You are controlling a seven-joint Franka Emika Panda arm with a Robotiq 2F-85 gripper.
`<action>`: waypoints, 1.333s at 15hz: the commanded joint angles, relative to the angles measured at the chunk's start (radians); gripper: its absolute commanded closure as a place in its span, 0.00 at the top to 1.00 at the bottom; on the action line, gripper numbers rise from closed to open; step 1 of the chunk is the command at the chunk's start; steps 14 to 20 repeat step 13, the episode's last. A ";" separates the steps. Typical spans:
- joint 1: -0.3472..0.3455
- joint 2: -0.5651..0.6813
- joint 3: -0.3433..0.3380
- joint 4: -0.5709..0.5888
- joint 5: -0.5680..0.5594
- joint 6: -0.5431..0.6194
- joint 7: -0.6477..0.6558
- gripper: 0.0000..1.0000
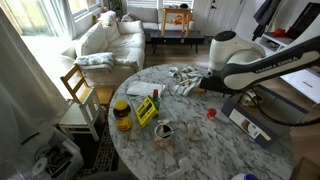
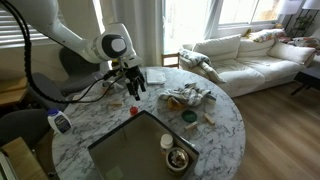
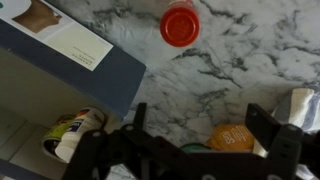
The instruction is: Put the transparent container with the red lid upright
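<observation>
Judging the step: I take this as the check after the set-down; the uprighting itself looks done.
Landmark: blue-grey box (image 3: 62, 48) lying flat on the marble table (image 1: 200, 142).
Task thing: transparent container with the red lid (image 3: 179, 24) stands on bare marble just beside the box's corner, not touching it.
Its pose: in the wrist view the lid faces the camera as a full round disc and the clear body is hidden under it, so I judge it upright.
Gripper (image 3: 200, 125): hangs over the marble on the same side of the box as the container, apart from it.
Fingers (image 3: 262, 125): spread wide, nothing between them, nothing held.
Clutter: an orange item (image 3: 232, 137) lies under the jaws, farther from the box than the container; I cannot tell what it is.
Exterior check: a small red shape sits near the box end in an exterior view (image 1: 211, 113), too small to confirm the pose.
Next move: I would lift straight up, keep the fingers clear of the lid, and look again for any wobble.
</observation>
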 commanded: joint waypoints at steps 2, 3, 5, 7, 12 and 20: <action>-0.110 -0.061 0.094 -0.030 0.237 -0.039 -0.351 1.00; -0.121 -0.063 0.102 -0.020 0.290 -0.064 -0.428 1.00; -0.083 -0.062 0.055 0.003 0.399 -0.132 -0.580 1.00; -0.081 -0.058 0.043 0.030 0.479 -0.221 -0.708 1.00; -0.046 -0.051 -0.007 0.060 0.513 -0.322 -0.790 1.00; -0.046 -0.050 -0.009 0.065 0.517 -0.331 -0.802 1.00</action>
